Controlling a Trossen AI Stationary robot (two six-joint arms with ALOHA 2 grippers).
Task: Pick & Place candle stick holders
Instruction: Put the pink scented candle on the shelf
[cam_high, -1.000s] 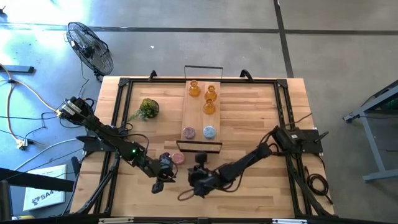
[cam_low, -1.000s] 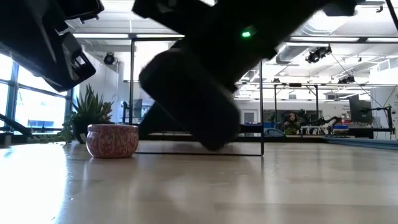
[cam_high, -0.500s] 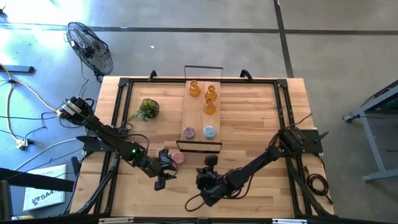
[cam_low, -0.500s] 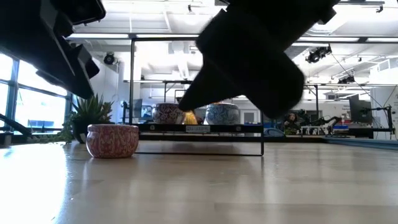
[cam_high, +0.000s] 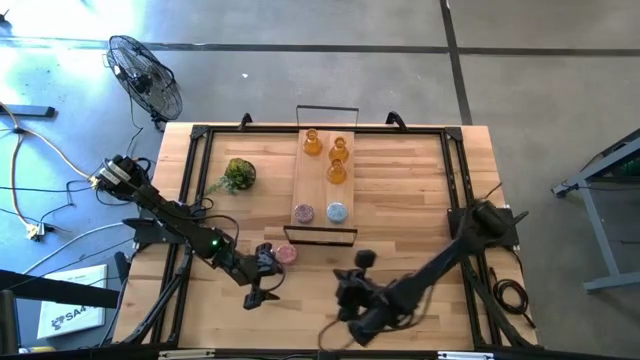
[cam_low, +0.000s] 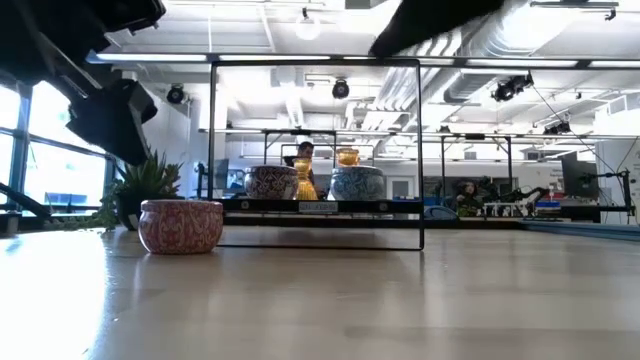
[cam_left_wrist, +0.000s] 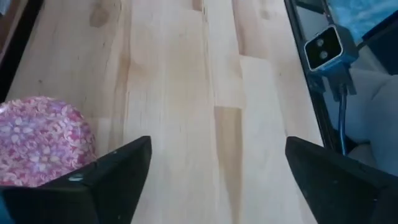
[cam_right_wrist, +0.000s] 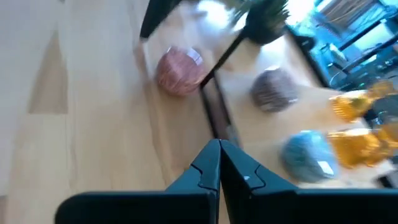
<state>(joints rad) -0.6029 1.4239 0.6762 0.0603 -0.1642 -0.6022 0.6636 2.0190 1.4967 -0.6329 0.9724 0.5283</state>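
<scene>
- With its fingers spread wide and holding nothing, the left gripper (cam_high: 262, 282) sits just beside the pink floral low round glass holder (cam_high: 287, 254).
- Right gripper (cam_right_wrist: 219, 163): fingers pressed together, empty.

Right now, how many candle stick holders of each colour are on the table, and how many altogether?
Amber-orange: 3
Pink: 2, one on the board, one off it by the left gripper
Light-blue: 1
Total: 6
</scene>
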